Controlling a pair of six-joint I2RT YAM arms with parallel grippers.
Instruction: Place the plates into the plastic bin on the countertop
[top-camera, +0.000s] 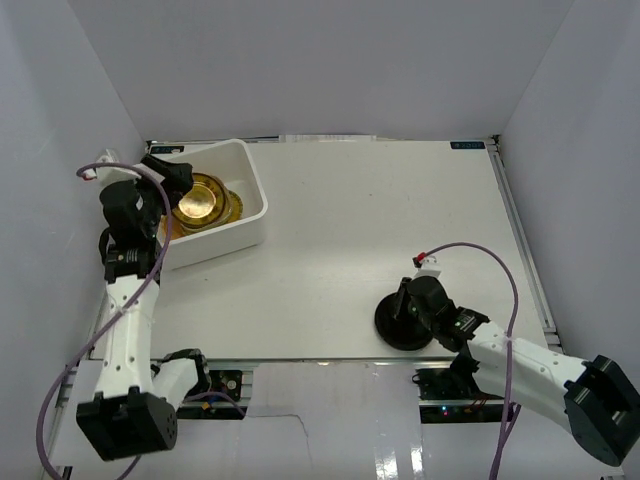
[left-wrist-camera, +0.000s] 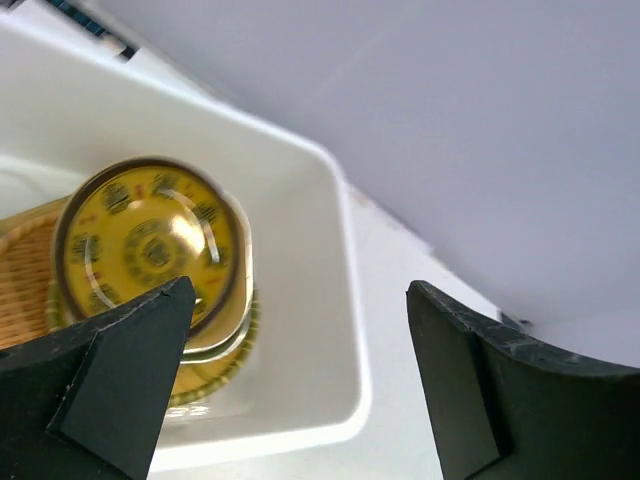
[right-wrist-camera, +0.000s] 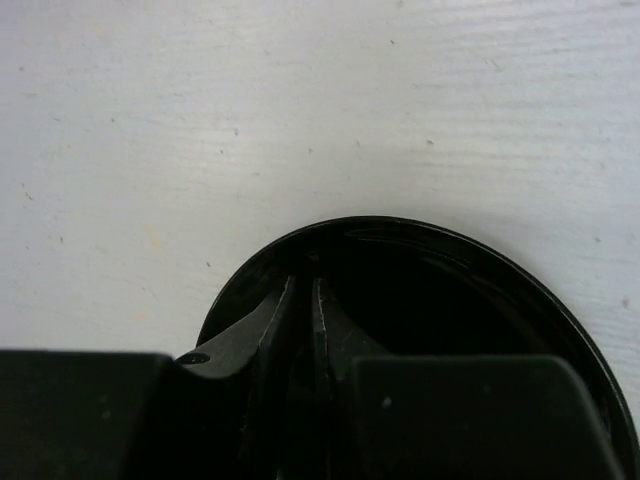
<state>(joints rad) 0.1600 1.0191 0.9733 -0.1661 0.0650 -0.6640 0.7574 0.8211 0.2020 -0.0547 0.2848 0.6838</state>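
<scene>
The white plastic bin (top-camera: 228, 236) stands at the far left of the countertop (top-camera: 380, 210). In it a dark-patterned yellow plate (top-camera: 200, 200) lies on top of a stack. My left gripper (top-camera: 168, 185) hovers over the bin's left side, open and holding nothing. The left wrist view shows the dark-patterned plate (left-wrist-camera: 150, 240) resting on a yellow plate (left-wrist-camera: 215, 375) beside a tan woven one (left-wrist-camera: 25, 280), with the gripper (left-wrist-camera: 300, 290) wide above the bin's wall (left-wrist-camera: 335, 300). A glossy black plate (top-camera: 400, 325) lies near the front edge. My right gripper (right-wrist-camera: 304, 285) is nearly shut inside that plate's (right-wrist-camera: 450, 280) rim, not gripping it.
Grey walls enclose the countertop on three sides. A metal rail (top-camera: 520, 240) runs along the right edge. The right arm's purple cable (top-camera: 500, 270) loops above the surface near the black plate.
</scene>
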